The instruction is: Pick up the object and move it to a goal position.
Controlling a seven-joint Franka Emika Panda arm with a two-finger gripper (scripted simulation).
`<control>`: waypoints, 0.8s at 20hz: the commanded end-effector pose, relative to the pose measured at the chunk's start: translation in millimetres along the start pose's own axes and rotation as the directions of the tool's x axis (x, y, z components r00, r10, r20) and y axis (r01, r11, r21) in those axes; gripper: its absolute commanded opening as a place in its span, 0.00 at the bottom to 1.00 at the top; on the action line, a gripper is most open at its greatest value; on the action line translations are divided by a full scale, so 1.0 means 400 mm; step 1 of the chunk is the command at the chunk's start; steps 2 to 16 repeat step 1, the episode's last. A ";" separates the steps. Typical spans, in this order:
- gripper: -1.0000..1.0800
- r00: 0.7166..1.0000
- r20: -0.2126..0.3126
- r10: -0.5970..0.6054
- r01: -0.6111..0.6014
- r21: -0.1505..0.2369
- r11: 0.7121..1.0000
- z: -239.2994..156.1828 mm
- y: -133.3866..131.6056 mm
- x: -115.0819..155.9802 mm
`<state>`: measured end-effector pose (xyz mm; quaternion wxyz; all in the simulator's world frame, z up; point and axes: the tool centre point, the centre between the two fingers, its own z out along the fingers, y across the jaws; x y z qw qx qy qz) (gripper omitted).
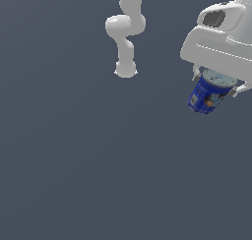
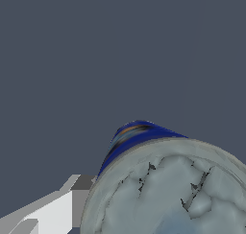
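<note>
The object is a small blue can point(image 1: 206, 96) with a silvery-grey round top and orange-white label marks. It hangs tilted at the exterior view's right, under the white hand of the arm. My gripper point(image 1: 216, 84) is shut on the can near its top, a finger on each side. In the wrist view the can point(image 2: 168, 190) fills the near part of the picture, silvery lid towards the camera and its blue side point(image 2: 137, 134) beyond. One white finger point(image 2: 57, 209) shows pressed beside it; the other finger is out of that picture.
The arm's white base and lower links point(image 1: 125, 32) stand at the back middle of the exterior view. A plain dark grey floor point(image 1: 98, 160) lies under everything. No goal marker shows in either view.
</note>
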<state>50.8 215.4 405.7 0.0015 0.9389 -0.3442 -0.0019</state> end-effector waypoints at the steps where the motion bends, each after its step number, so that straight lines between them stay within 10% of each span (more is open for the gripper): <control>1: 0.00 1.000 -0.003 0.000 0.000 0.004 1.000 -0.009 -0.001 0.001; 16: 0.00 1.000 -0.003 0.000 0.000 0.004 1.000 -0.009 -0.001 0.001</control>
